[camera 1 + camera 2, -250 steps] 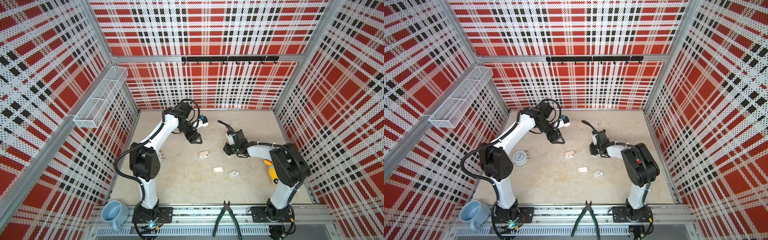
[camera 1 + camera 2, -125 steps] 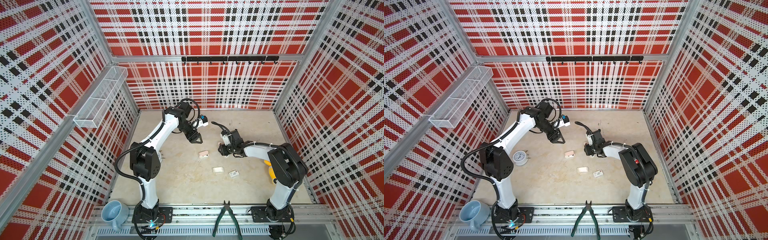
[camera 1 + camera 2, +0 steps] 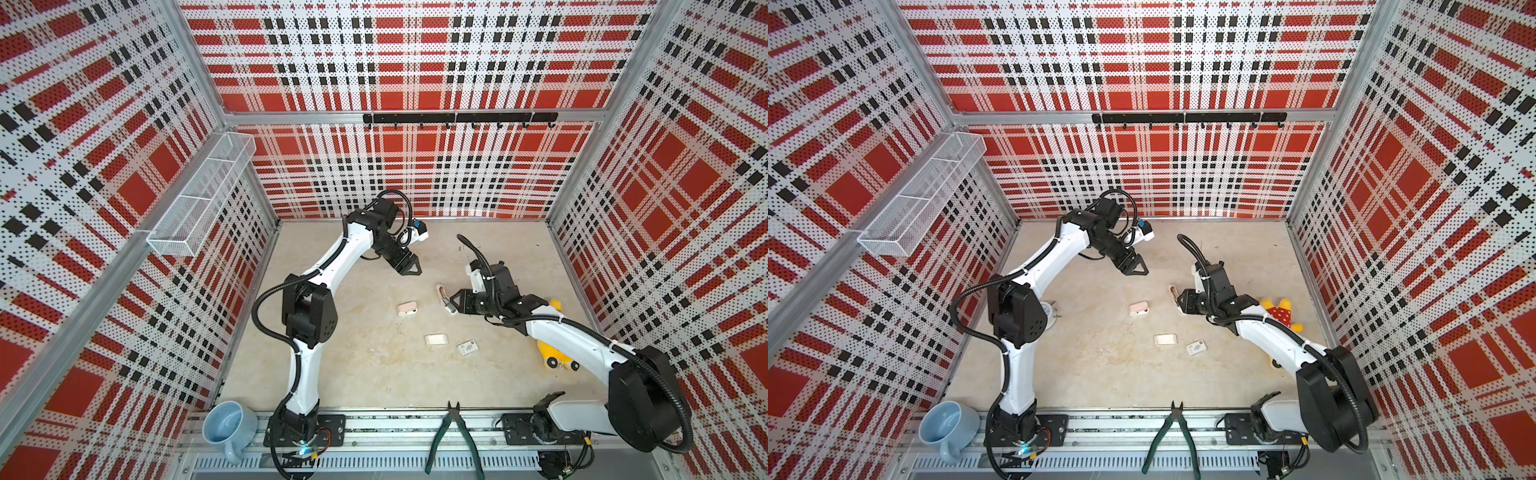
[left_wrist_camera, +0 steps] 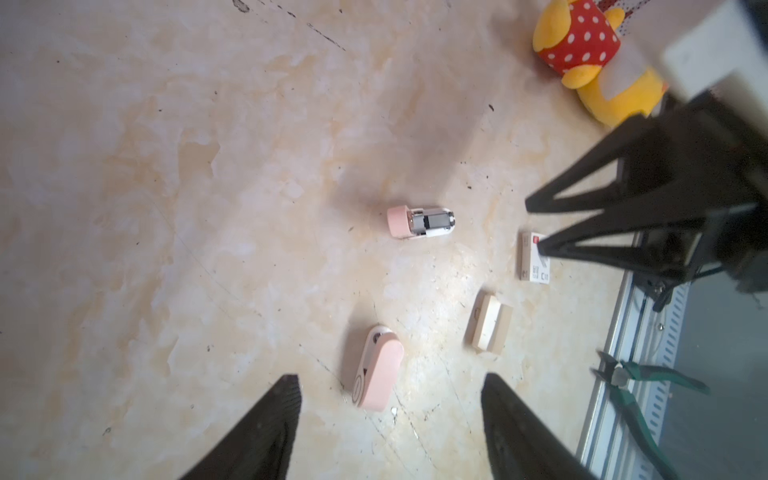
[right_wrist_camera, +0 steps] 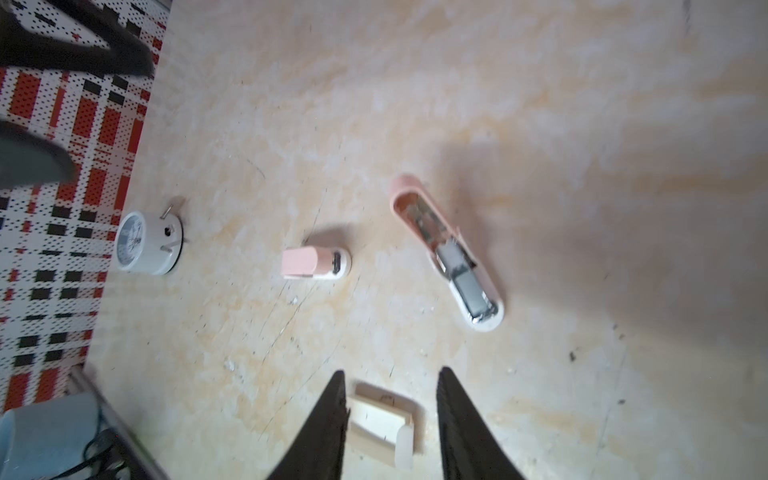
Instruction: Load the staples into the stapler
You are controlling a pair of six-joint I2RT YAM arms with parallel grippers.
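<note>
The stapler (image 5: 449, 253) lies swung open on the table, pink lid and white base in one line, with silvery-grey metal (image 5: 471, 289) in its channel. I cannot tell the staples from the stapler's own metal. In both top views my right gripper (image 3: 453, 302) (image 3: 1179, 301) hovers at the stapler's (image 3: 441, 293) right end. Its jaws (image 5: 391, 370) are open with nothing between them. My left gripper (image 3: 413, 272) (image 4: 390, 376) hangs open above the table further back, empty. The stapler (image 4: 419, 222) shows end-on in the left wrist view.
A closed pink stapler-shaped piece (image 3: 407, 308) (image 4: 376, 370) lies left of the stapler. A small cardboard tray (image 3: 436, 340) (image 5: 382, 424) and a white sleeve with a red mark (image 3: 468, 347) lie nearer the front. Clock (image 5: 145, 243), plush toy (image 3: 1281, 311), pliers (image 3: 453, 440) and mug (image 3: 228, 428) sit around the edges.
My right gripper has moved up, still near the open stapler. The left arm has also moved.
</note>
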